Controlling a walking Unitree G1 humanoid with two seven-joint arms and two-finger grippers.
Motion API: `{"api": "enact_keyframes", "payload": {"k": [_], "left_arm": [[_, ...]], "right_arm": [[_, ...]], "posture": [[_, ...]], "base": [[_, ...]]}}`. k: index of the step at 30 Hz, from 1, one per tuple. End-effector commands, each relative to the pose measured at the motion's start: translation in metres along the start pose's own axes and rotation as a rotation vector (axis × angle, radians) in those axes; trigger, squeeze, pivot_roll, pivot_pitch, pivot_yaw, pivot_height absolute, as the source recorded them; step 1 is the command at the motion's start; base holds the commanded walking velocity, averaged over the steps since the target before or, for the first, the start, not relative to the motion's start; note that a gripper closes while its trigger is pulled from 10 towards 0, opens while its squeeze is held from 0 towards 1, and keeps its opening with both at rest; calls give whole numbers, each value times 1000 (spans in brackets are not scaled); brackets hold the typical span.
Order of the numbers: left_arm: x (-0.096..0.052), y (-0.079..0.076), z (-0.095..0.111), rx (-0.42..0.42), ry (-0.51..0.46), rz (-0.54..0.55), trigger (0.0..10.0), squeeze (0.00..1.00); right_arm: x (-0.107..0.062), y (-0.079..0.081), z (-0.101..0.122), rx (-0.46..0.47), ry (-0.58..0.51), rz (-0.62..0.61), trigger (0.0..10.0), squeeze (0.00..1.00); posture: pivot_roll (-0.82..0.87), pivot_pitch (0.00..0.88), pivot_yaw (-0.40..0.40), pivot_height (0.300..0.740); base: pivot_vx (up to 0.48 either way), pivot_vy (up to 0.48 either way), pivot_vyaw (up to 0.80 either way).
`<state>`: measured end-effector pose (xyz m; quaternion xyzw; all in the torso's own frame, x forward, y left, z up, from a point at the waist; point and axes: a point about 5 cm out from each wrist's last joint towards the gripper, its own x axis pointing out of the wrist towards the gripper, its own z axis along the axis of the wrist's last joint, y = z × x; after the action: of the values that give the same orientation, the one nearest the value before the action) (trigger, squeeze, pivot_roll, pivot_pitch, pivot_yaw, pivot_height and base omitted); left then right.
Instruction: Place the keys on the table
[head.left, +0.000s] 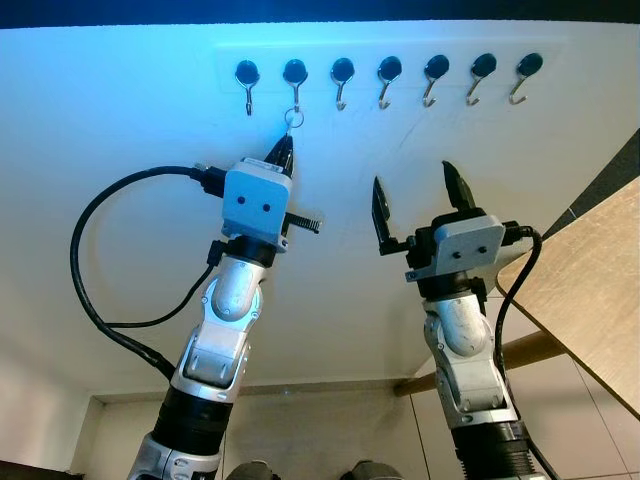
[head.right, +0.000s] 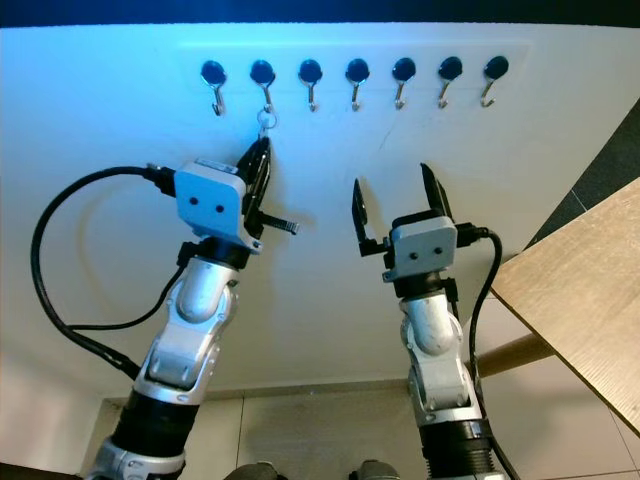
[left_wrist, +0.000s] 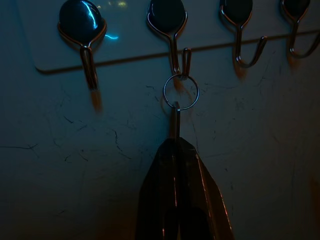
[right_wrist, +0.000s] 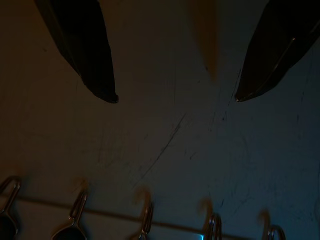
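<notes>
Nearest to the camera, two dark rounded shapes sat at the bottom edge of the head views over a pale tiled floor (head.left: 330, 430). From there both silver arms rose toward a white wall (head.left: 120, 100). At the right, the corner of a light wooden table (head.left: 590, 290) came into the scene, its slanted wooden leg (head.left: 520, 352) reaching down toward the floor just beside the right arm.

The right gripper (head.left: 417, 205) hung in front of the bare wall with its two black fingers (right_wrist: 90, 55) spread wide apart, holding nothing, below the row of hooks and well apart from it. A black cable (head.left: 510, 300) ran down beside that arm.

The left gripper (head.left: 285, 155) was lifted higher and further left, its fingers pressed together on the shank of the keys (left_wrist: 175, 122), pinching it just under the key ring (left_wrist: 181, 91). How much of the keys lay between the fingers could not be told. A thick black cable (head.left: 85, 260) looped out to the left of that arm.

Farthest off, a white rack (head.left: 390, 55) on the wall carried seven metal hooks with dark round heads. The ring hung on the second hook (left_wrist: 172, 47) from the left, so the keys were at the wall, well apart from the table.
</notes>
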<state>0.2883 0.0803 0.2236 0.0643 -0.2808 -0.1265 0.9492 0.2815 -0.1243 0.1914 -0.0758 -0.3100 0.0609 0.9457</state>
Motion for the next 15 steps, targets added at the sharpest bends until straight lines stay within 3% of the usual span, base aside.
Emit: {"api": "enact_keyframes", "payload": {"k": [1, 9, 15], "left_arm": [[-1, 6, -2, -15, -10, -1, 0, 0], [-1, 13, 6, 26, -105, -52, 0, 0], [-5, 8, 12, 11, -149, -95, 0, 0]], "right_arm": [[0, 1, -1, 2, 9, 5, 10000, 0], [0, 2, -1, 4, 8, 13, 10000, 0], [-1, 3, -1, 2, 9, 16, 10000, 0]], "posture": [[14, 83, -12, 740], [15, 86, -15, 740], [13, 89, -14, 740]], "base": [[0, 0, 0], [0, 0, 0], [0, 0, 0]]}}
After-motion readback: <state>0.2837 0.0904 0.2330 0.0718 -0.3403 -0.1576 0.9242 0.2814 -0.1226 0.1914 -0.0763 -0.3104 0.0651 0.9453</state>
